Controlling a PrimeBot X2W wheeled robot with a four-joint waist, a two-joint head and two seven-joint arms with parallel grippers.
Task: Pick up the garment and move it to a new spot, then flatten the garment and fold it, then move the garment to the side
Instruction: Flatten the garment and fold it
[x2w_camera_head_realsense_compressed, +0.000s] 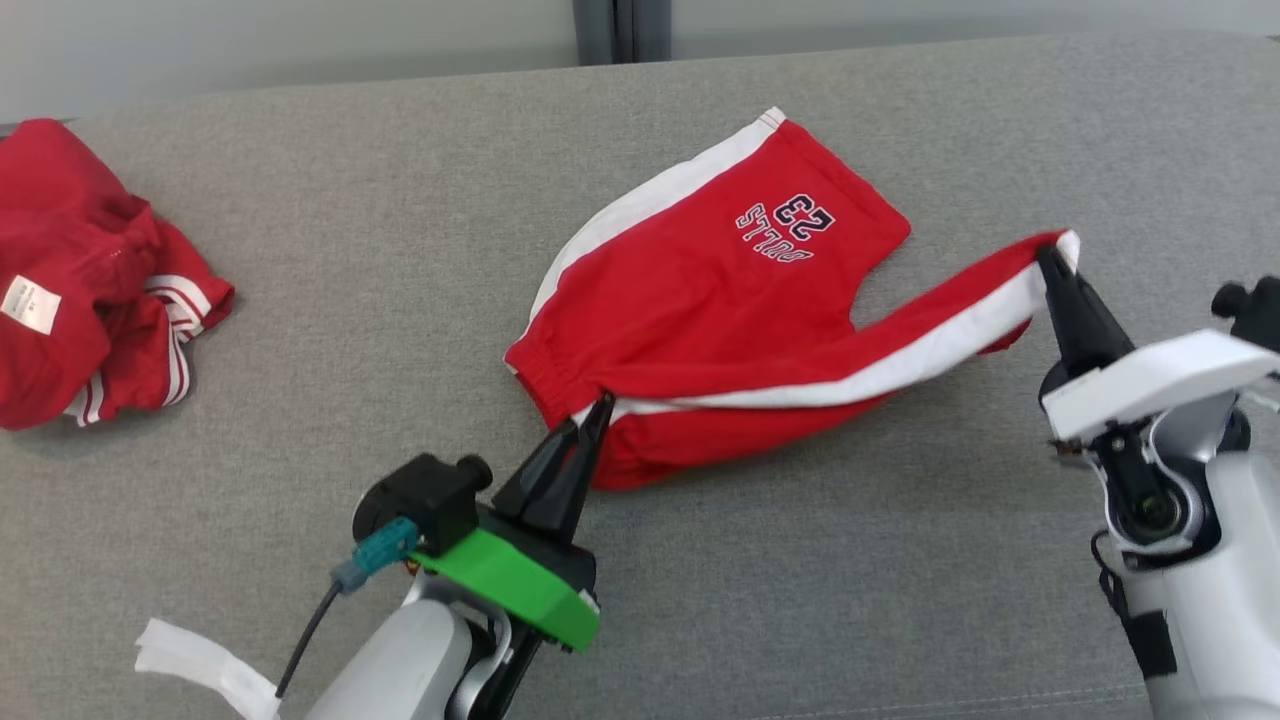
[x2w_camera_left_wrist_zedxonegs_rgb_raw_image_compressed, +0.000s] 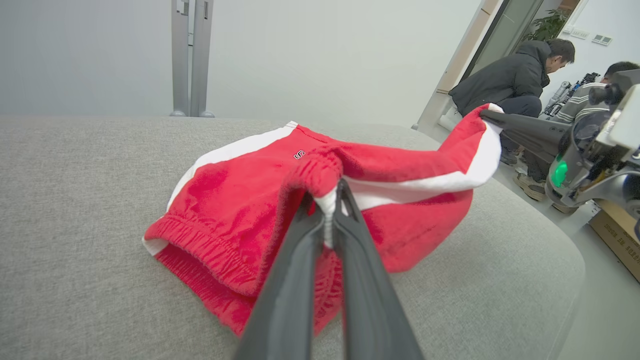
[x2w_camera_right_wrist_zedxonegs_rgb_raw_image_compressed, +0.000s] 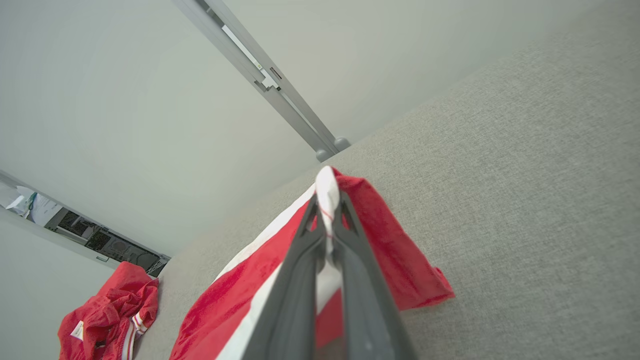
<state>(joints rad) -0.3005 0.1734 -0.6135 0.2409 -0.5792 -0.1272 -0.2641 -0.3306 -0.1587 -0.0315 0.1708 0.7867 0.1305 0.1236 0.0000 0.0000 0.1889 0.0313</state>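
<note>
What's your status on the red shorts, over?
Left gripper shut on shorts waistband. Right gripper shut on leg hem. Crumpled red garment far left, apart.

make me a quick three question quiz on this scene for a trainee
1. True or false: the left gripper is shut on the waistband of the red shorts with white side stripes.
2. The right gripper pinches: A a leg hem of the shorts, B their waistband, C nothing.
3. Fill in: the crumpled red garment lies on the grey fabric surface to the shorts' ____ in the head view.
Key: 1 true; 2 A; 3 left.
</note>
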